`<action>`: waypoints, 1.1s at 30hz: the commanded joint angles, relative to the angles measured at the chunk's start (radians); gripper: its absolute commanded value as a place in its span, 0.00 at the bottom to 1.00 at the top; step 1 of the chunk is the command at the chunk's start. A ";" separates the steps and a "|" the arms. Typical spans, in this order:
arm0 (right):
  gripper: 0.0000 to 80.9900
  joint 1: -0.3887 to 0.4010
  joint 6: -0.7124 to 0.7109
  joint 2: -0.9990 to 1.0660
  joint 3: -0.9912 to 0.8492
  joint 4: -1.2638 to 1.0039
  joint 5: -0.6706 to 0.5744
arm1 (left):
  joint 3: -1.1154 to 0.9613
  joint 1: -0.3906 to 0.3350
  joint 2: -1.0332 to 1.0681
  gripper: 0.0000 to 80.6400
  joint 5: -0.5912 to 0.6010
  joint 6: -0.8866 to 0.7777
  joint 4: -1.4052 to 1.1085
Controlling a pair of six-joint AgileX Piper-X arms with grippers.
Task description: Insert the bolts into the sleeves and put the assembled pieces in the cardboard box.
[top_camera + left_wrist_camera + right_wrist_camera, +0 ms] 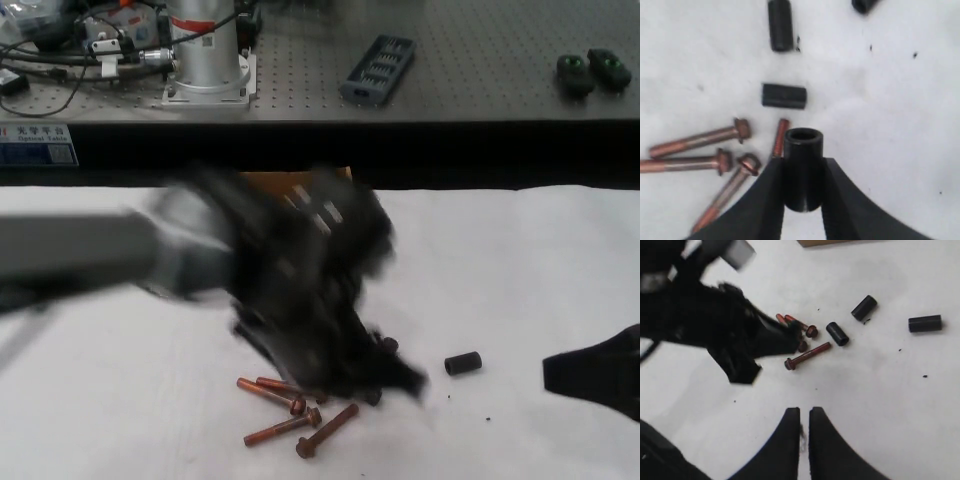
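The left gripper [803,174] has its jaws clamped on a short black cylindrical sleeve [803,147], whose open bore is turned up toward the wrist camera. The copper-coloured flanged bolts [700,141] lie flat on the white cloth [900,130] just beside it, their long axes crosswise to that bore. The right gripper [804,416] hangs empty, fingers almost together, well apart from the bolts, so I'd guess it must fetch a loose black sleeve next. Loose black sleeves [837,333] lie nearby. From above, the blurred left arm covers part of the pile and most of the brown cardboard box [268,182].
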 commanded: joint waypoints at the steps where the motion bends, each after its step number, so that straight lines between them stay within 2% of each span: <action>1: 0.08 0.000 0.001 0.065 0.001 -0.043 -0.095 | -0.002 0.039 -0.073 0.01 -0.018 0.033 -0.004; 6: 0.08 0.004 0.100 0.223 -0.027 -0.201 -0.208 | 0.001 0.147 -0.226 0.01 -0.024 0.066 0.022; 12: 0.09 0.082 0.163 0.391 -0.116 -0.281 -0.166 | 0.093 0.249 -0.377 0.01 -0.033 0.125 0.071; 17: 0.27 0.149 0.312 0.533 -0.178 -0.335 -0.092 | 0.196 0.293 -0.479 0.01 -0.033 0.124 0.073; 19: 0.30 0.171 0.386 0.584 -0.191 -0.368 -0.089 | 0.234 0.300 -0.518 0.01 -0.033 0.133 0.073; 22: 0.28 0.192 0.473 0.659 -0.206 -0.411 -0.089 | 0.278 0.300 -0.576 0.01 -0.033 0.149 0.073; 28: 0.15 0.198 0.558 0.771 -0.240 -0.436 -0.087 | 0.314 0.300 -0.673 0.01 -0.040 0.165 0.078; 33: 0.14 0.223 0.607 0.861 -0.318 -0.443 -0.091 | 0.314 0.304 -0.720 0.01 -0.083 0.205 0.078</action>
